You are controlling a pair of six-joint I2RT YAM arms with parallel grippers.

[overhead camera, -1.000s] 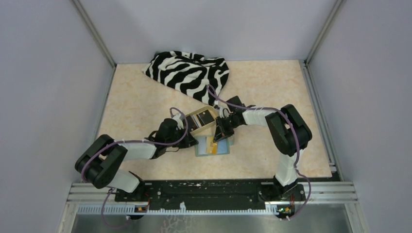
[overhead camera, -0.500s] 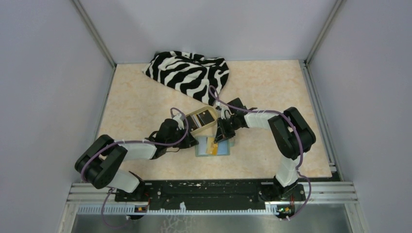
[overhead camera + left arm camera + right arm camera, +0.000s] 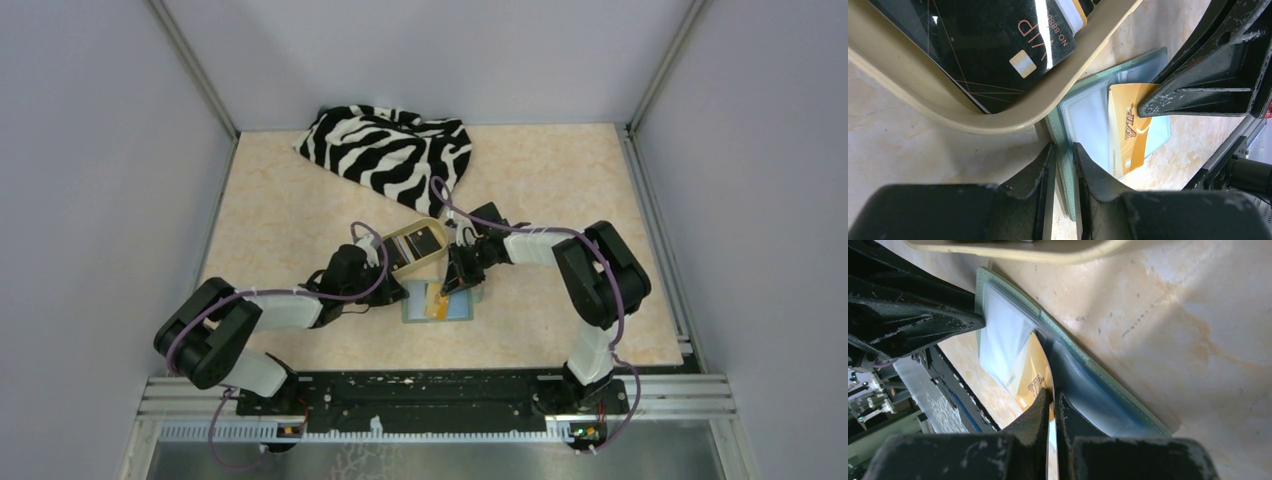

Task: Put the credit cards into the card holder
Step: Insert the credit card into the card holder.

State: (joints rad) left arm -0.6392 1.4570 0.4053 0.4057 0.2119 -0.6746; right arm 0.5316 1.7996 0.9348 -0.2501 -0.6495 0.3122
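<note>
Sage-green outside and pale blue inside, the card holder (image 3: 462, 308) lies open near the middle of the surface (image 3: 560, 180), a little toward its near edge. The left end effector (image 3: 1063, 150) comes at it from the left. Its fingers are narrowed onto the holder's left border, with the green edge running up between them. The right end effector (image 3: 1053, 401) reaches in from the right, its jaws almost together and pinching the gold card (image 3: 1127, 131), which carries VIP lettering. That card lies across the blue lining. Its free end seems to sit at or just under the lip of a clear pocket, though neither wrist view makes plain how far in it is.

Just beyond the holder sits the tan dish (image 3: 998, 122). In the left wrist view its rim crosses over the holder's far-left corner, so the two are touching or very nearly so. A black card (image 3: 988, 55) with a chip and gold VIP lettering lies flat in the dish. A pale card with a gold stripe (image 3: 1074, 11) lies partly under it, mostly cut off by the frame. A zebra-striped cloth (image 3: 385, 150) is heaped at the far edge of the surface, left of centre, well apart from the holder and both arms.
</note>
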